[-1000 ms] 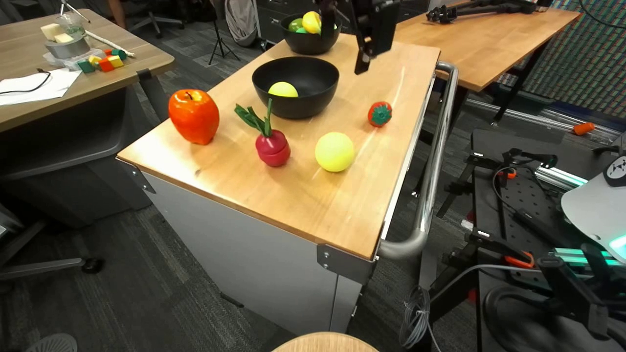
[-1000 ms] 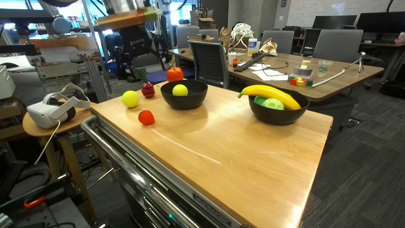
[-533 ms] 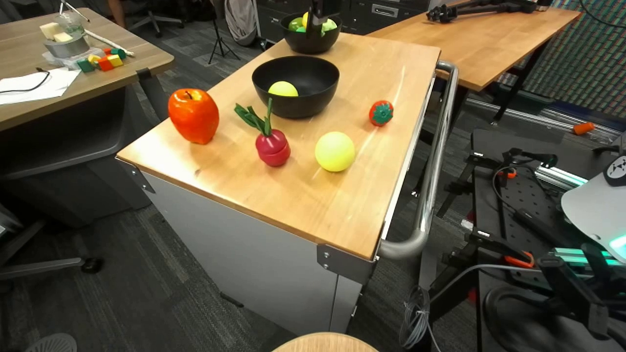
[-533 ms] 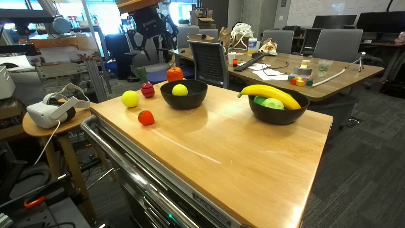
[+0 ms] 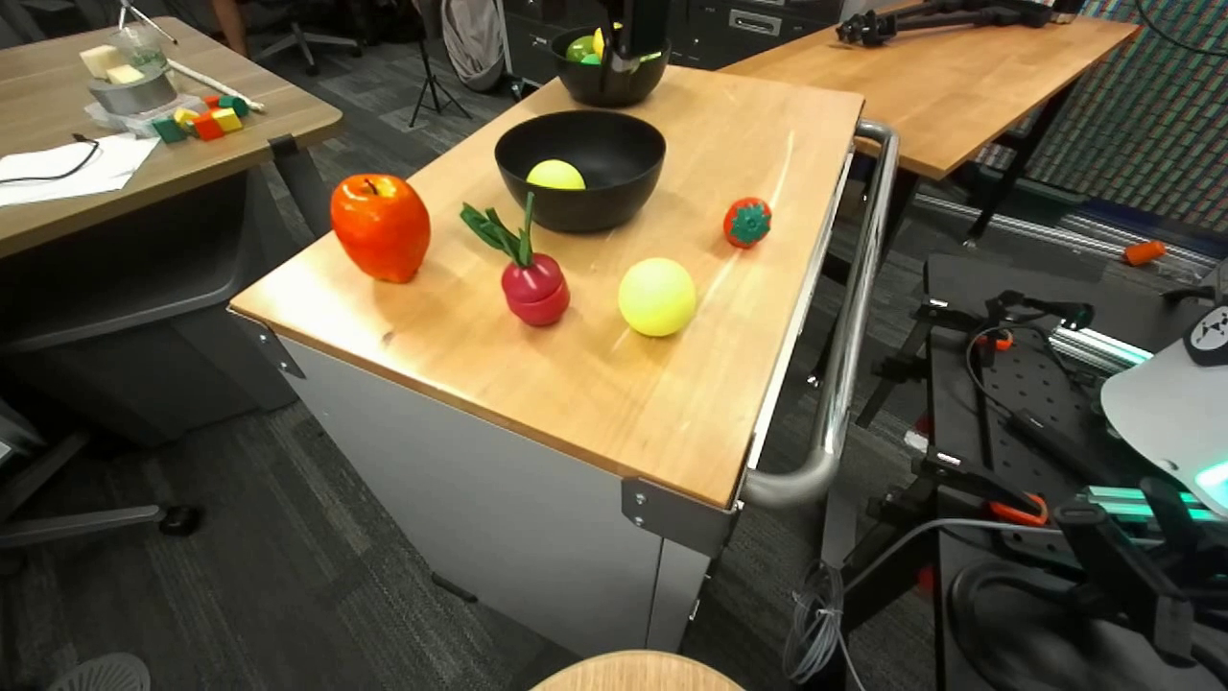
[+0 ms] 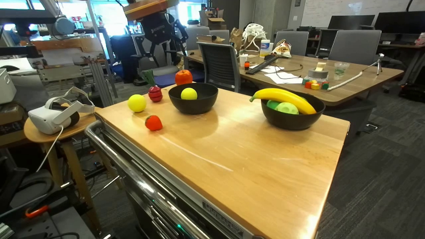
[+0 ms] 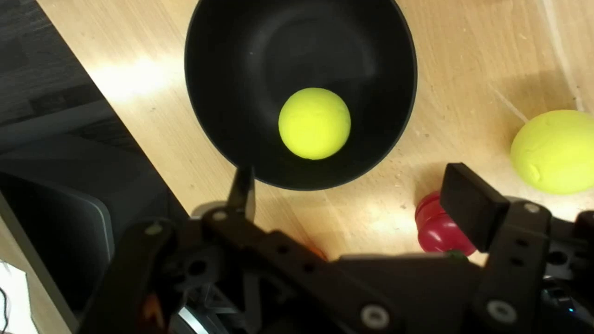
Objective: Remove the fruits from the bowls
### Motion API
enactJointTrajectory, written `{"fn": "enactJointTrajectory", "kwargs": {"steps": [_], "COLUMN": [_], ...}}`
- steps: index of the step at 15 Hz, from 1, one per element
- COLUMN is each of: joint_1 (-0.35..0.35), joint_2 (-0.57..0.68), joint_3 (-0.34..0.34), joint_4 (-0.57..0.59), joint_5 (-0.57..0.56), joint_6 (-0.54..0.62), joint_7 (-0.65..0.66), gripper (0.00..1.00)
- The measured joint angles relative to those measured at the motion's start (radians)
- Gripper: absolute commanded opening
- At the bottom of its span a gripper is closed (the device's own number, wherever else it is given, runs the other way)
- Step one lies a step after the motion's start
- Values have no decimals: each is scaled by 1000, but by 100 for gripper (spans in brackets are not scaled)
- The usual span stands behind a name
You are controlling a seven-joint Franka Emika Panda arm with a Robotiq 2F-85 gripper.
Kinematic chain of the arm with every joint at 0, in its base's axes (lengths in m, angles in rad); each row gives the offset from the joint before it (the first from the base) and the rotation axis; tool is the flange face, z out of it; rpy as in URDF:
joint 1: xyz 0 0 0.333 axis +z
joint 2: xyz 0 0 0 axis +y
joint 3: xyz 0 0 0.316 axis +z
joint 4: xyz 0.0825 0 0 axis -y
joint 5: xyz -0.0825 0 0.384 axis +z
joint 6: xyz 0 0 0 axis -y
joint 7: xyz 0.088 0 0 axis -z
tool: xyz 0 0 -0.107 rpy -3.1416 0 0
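Hanging above the wooden worktop, my gripper has its jaws set wide apart. In the wrist view, a black bowl lies beyond my fingertips, and a yellow-green ball rests inside it, off centre. One finger covers part of a dark red fruit in that view. Well apart stands the second black bowl, containing a yellow banana laid across green fruits, its stem end projecting past the rim. Outside the bowls, on the worktop, I record the dark red fruit, its green leaves upward; a second yellow-green ball; a large red-orange fruit; and a small red fruit, on its side, near the metal handrail.
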Motion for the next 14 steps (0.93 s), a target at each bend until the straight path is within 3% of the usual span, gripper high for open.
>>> {"fn": "enactJointTrajectory", "kwargs": {"steps": [6, 7, 9, 12, 13, 14], "joint_1": [-50, -62, -83, -97, -98, -98], "joint_2": [82, 99, 130, 167, 177, 186], "joint_3": [-43, -50, -55, -53, -51, -50], "joint_4": [-3, -1, 8, 27, 32, 36], "joint_5": [32, 44, 85, 176, 199, 216], "joint_6": [92, 105, 115, 116, 116, 116], "joint_7": [1, 0, -10, -43, -52, -56], "gripper": [98, 94, 70, 44, 38, 51]}}
